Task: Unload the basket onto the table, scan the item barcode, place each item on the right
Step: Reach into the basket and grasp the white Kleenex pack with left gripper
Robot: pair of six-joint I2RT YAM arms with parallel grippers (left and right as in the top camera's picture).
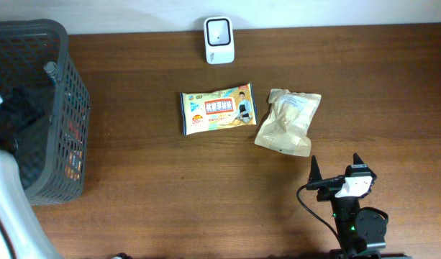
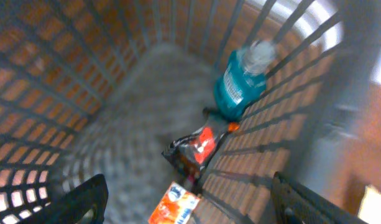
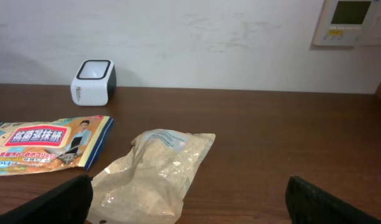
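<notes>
The white barcode scanner stands at the table's far edge; the right wrist view shows it too. A colourful wipes pack and a beige bag lie flat in front of it. My right gripper rests open near the front edge, just short of the beige bag. My left gripper hangs open over the grey basket, above an orange packet, a dark red packet and a blue bottle. Nothing is held. No barcode shows.
The basket's slatted walls stand below the left gripper. A wall runs behind the scanner, with a white control panel mounted on it. The wipes pack lies left of the beige bag.
</notes>
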